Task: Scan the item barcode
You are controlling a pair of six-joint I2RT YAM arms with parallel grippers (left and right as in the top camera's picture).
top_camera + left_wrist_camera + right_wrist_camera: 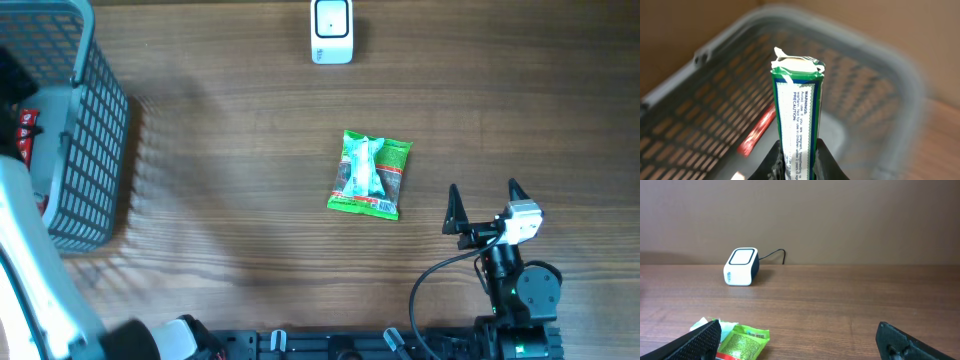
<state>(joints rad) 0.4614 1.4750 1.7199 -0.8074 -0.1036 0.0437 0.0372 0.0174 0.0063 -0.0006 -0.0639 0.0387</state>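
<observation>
The left gripper (797, 152) is clamping a green-and-white box (796, 112) upright above the grey basket (880, 60). The right gripper (484, 195) is gaping wide, holding nothing, at the counter's (250, 150) near side. Beyond it a green snack packet (370, 175) is lying mid-counter, and the white scanner (332, 30) is sitting at the far edge.

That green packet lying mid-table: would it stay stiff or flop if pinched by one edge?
Probably floppy: the green packet looks like crinkled film with an uneven middle. Likely light, since it lies low on the table. Its glossy wrap might slip between fingers.
</observation>
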